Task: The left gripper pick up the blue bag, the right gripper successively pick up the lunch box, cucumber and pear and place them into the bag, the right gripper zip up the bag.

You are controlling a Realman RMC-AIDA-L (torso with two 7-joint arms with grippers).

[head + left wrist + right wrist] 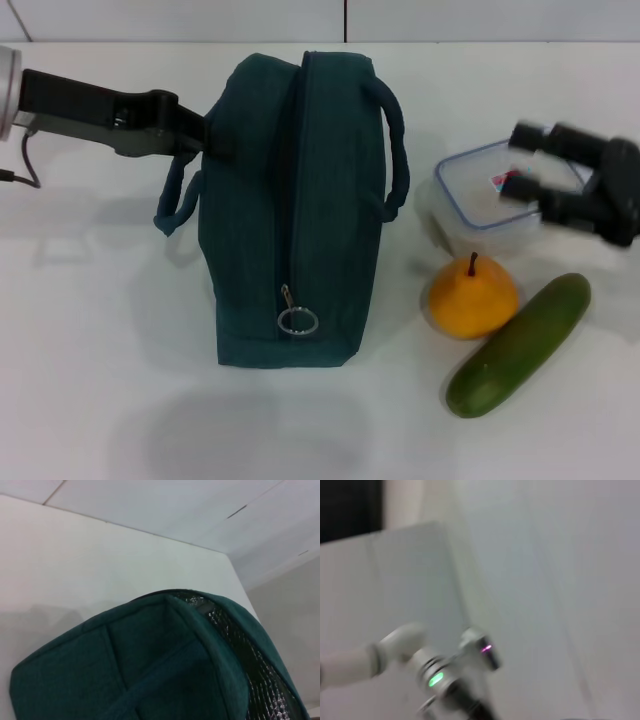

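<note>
From the head view, the blue bag stands on the bench. The left gripper is clenched on its rim. Right of the bag, the right gripper hovers with jaws spread over the lunch box; the pear and cucumber lie nearer. The left wrist view shows the bag's foil lining.

No readable text, brand, number or sign anywhere, small red-and-blue sticker on the blue-rimmed transparent lid of the clear rectangular plastic lunch box, print too small to make out
</note>
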